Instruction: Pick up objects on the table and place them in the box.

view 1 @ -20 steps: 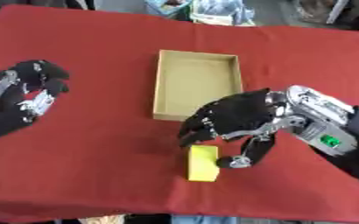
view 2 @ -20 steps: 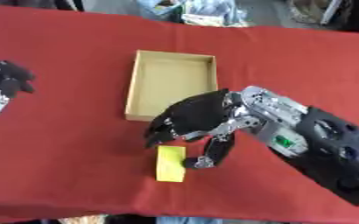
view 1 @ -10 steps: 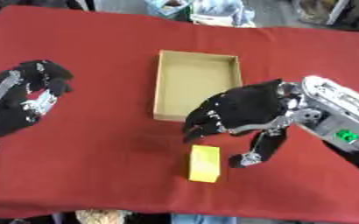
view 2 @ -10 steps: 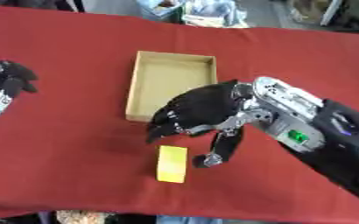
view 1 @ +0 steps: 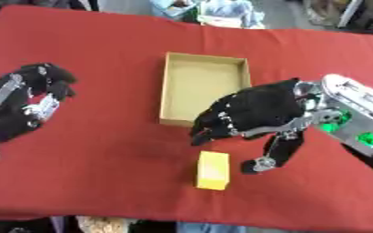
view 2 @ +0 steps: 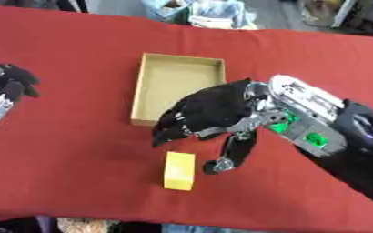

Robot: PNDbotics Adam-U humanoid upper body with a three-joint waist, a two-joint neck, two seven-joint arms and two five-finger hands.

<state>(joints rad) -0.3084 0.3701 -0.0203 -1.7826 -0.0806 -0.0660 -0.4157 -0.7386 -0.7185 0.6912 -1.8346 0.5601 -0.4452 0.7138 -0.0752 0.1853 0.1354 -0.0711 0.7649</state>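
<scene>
A yellow block (view 1: pixel 213 169) lies flat on the red table near the front edge. An open cardboard box (view 1: pixel 203 88) with nothing visible inside stands behind it. My right hand (view 1: pixel 252 113) hovers above and just behind the block, open, fingers spread toward the left and thumb hanging down to the block's right. It holds nothing, and its fingers overlap the box's front right corner. My left hand (view 1: pixel 32 96) hovers open at the left edge of the table, far from the block.
The red cloth (view 1: pixel 110 150) covers the whole table. Clutter, including a pale container (view 1: pixel 221 11), sits beyond the far edge. The table's front edge runs just below the block.
My right hand has risen slightly. The block and box stay where they were. The left hand is still.
</scene>
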